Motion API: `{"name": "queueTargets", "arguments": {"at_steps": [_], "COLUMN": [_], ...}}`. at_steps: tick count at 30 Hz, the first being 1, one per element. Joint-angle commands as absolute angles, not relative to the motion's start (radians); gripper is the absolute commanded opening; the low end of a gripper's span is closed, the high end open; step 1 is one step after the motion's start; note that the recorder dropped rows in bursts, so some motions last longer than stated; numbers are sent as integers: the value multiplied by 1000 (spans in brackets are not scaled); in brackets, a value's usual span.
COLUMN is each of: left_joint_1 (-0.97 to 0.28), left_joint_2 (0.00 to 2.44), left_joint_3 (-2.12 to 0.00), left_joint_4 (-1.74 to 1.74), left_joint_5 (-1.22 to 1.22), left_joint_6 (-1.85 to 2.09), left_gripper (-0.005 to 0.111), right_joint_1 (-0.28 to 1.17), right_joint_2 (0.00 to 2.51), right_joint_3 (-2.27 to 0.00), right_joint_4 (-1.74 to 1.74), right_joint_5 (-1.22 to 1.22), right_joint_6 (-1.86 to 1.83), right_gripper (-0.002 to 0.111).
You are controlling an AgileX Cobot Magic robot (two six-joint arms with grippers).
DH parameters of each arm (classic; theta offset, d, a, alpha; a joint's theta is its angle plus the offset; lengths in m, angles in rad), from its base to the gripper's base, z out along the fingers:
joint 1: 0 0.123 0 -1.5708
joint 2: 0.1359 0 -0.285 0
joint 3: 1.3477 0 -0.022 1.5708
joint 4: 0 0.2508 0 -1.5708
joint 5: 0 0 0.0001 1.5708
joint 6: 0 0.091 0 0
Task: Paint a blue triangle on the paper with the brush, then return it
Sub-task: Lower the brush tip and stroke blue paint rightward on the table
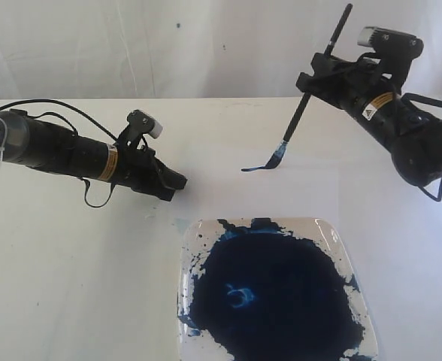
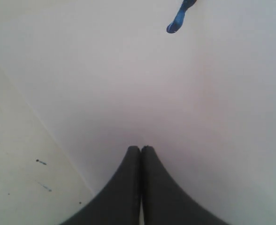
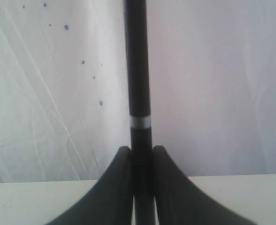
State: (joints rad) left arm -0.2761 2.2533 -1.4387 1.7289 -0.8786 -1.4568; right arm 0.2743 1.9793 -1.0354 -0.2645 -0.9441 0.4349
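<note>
My right gripper (image 1: 312,80) is shut on the black handle of the brush (image 1: 305,105) and holds it steeply tilted. The blue-stained tip (image 1: 276,159) rests on the white paper (image 1: 296,195), at the end of a short blue stroke (image 1: 254,168). No blue triangle shows on the paper. In the right wrist view the handle (image 3: 138,70) runs straight up between the fingers of the right gripper (image 3: 141,151). My left gripper (image 1: 174,185) lies low over the paper's left part, shut and empty. In its wrist view the left gripper (image 2: 141,149) points over the paper (image 2: 152,93) towards the blue tip (image 2: 177,19).
A clear square tray (image 1: 343,248) with a large dark blue paint pool (image 1: 273,293) sits at the front, just below the paper. A white cloth backdrop (image 1: 168,45) hangs behind the cream table (image 1: 71,256).
</note>
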Motion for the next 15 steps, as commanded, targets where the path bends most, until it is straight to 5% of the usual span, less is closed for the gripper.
{"name": "queueTargets", "arguments": {"at_steps": [1,15], "left_joint_1": [-282,-282], "left_joint_2": [2256,2256], "left_joint_3": [-1438,-1438], "left_joint_4": [1744,1744], "left_joint_5": [-867,-867], "left_joint_6": [-1457,-1457], "left_gripper": [0,0], "right_joint_1": [244,229], "right_joint_2": [1965,1920], "right_joint_3": [-1021,-987], "right_joint_4": [-263,-272], "right_joint_5": [-946,-1066], "right_joint_6": [423,447], "right_gripper": [0,0]}}
